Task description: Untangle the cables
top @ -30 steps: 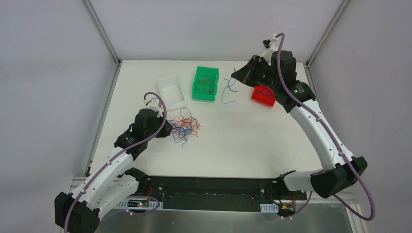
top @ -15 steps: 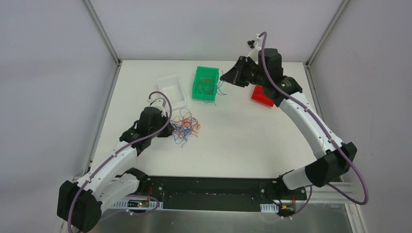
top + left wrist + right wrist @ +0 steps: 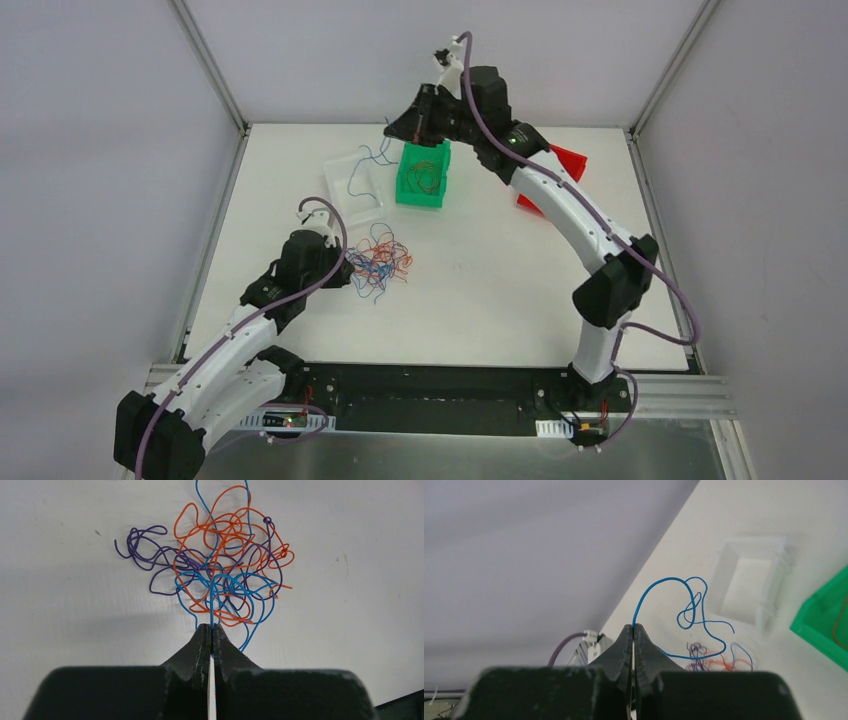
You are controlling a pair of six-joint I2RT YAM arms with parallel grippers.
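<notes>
A knot of thin blue, orange-red and dark purple cables [image 3: 380, 262] lies on the white table left of the middle; the left wrist view shows it close up [image 3: 225, 565]. My left gripper [image 3: 346, 268] [image 3: 210, 628] is shut on a blue strand at the knot's near edge. My right gripper [image 3: 392, 130] [image 3: 633, 626] is raised at the back, shut on a loose blue cable [image 3: 689, 612] that dangles in loops over the clear bin [image 3: 356, 188].
A green bin [image 3: 423, 172] with orange-red wire in it stands at the back middle. A red bin [image 3: 558, 172] sits at the back right, partly behind the right arm. A frame post [image 3: 210, 70] rises at the back left.
My right arm swung left from near the red bin, to the back edge of the green bin, carrying the blue cable over the clear bin. The left gripper stayed at the knot.
</notes>
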